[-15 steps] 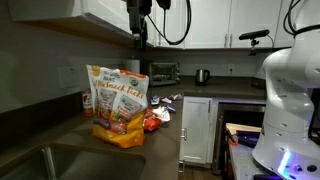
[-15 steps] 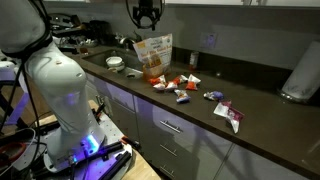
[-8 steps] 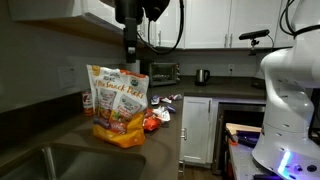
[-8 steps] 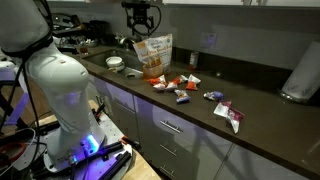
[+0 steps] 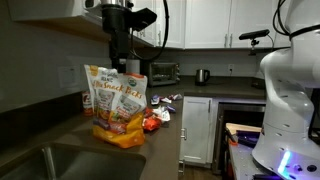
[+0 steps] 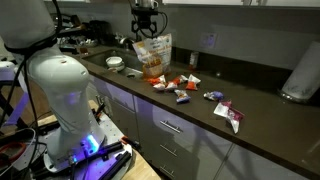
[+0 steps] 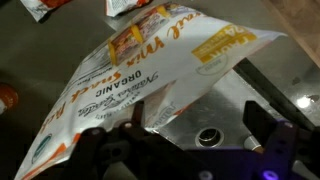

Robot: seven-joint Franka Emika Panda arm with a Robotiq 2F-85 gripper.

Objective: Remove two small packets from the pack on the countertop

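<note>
The pack [image 5: 118,104] stands upright on the dark countertop [image 5: 165,135] next to the sink, and shows in both exterior views [image 6: 152,55]. My gripper [image 5: 121,64] hangs just above the pack's top edge [image 6: 146,31], open and empty. In the wrist view the pack [image 7: 140,75] fills the middle, with the two fingers [image 7: 195,112] spread below it over the steel sink. Several small packets, red-orange [image 5: 152,122] and whitish [image 6: 183,96], lie loose on the countertop [image 6: 250,110] beyond the pack. Two more show at the wrist view's top edge [image 7: 134,7].
The steel sink [image 5: 60,160] with its drain [image 7: 208,137] lies right beside the pack. A toaster oven [image 5: 163,72] and a kettle [image 5: 202,76] stand at the back. Bowls [image 6: 116,63] sit near the sink and a paper towel roll [image 6: 298,72] at the far end.
My gripper has moved down and toward the wall and now hangs directly over the pack's top. The pack and the loose packets have not moved.
</note>
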